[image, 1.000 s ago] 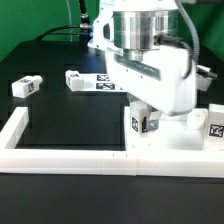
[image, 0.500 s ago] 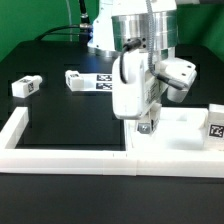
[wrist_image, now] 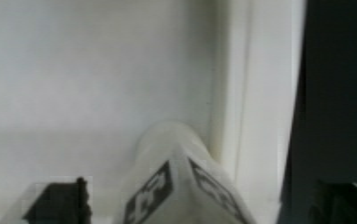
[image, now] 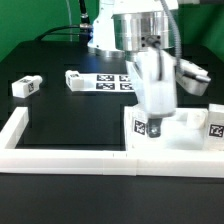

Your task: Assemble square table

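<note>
In the exterior view my gripper (image: 151,118) points straight down, open around a short white leg (image: 143,127) with black-and-white tags. The leg stands upright on the near left corner of the white square tabletop (image: 182,134). In the wrist view the tagged leg (wrist_image: 180,178) stands between my dark fingers (wrist_image: 58,203), over the white tabletop (wrist_image: 86,80). Another leg (image: 216,125) stands on the slab's right side. Two loose legs (image: 25,86) (image: 76,78) lie on the black table at the exterior view's left.
The low white border wall (image: 60,155) runs along the front and up the left side. The marker board (image: 113,82) lies flat behind the arm. The robot's base (image: 100,40) and cables stand at the back.
My wrist has turned about its vertical axis over the tabletop corner, and the leg in my gripper has turned with it. The loose legs have not moved.
</note>
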`<action>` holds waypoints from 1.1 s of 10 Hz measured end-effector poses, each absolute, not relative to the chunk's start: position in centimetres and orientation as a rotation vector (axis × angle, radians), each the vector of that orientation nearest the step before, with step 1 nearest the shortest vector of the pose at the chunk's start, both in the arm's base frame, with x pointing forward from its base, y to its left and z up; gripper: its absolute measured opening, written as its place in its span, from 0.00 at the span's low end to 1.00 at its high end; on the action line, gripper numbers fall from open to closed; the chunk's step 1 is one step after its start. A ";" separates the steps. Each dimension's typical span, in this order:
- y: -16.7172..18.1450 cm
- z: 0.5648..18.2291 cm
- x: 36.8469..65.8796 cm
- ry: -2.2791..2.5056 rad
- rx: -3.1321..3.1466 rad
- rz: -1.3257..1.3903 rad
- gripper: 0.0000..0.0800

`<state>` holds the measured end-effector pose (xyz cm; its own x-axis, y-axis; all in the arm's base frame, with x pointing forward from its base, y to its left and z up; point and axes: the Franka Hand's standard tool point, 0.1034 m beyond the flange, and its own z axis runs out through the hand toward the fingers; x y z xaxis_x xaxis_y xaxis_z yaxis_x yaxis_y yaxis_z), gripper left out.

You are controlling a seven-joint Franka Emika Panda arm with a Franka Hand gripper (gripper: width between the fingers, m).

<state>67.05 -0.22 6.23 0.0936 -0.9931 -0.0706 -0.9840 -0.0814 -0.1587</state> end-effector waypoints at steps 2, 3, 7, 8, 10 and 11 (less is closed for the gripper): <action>0.1 6.3 66.9 1.756 -2.405 -0.129 0.80; 0.0 6.3 66.9 1.635 -2.497 -0.141 0.81; -0.2 7.1 67.4 0.898 -2.940 -0.197 0.81; 0.0 7.8 68.1 0.709 -3.015 -0.225 0.81; -0.1 7.6 68.0 0.802 -2.984 -0.220 0.65; -0.6 7.6 67.9 0.906 -2.955 -0.219 0.65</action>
